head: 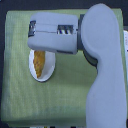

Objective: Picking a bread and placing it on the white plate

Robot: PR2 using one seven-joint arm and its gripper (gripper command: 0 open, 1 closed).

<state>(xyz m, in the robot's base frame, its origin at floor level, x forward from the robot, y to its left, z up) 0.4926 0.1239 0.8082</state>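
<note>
The white plate (46, 75) lies on the green cloth, left of centre, with its upper part hidden under the arm. On the plate's left half rests the golden-brown bread (38, 61), lengthwise, its top end covered by the gripper. My gripper (31, 31) points toward the exterior view's left and hovers over the plate's upper edge. Its fingers look close together, but this angle does not show whether they are parted or touching the bread.
A green cloth (20, 95) covers the table, whose front edge runs along the bottom of the view. The grey forearm (102, 75) crosses the exterior view's right side from bottom to top. Dark background lies beyond the cloth's far edge.
</note>
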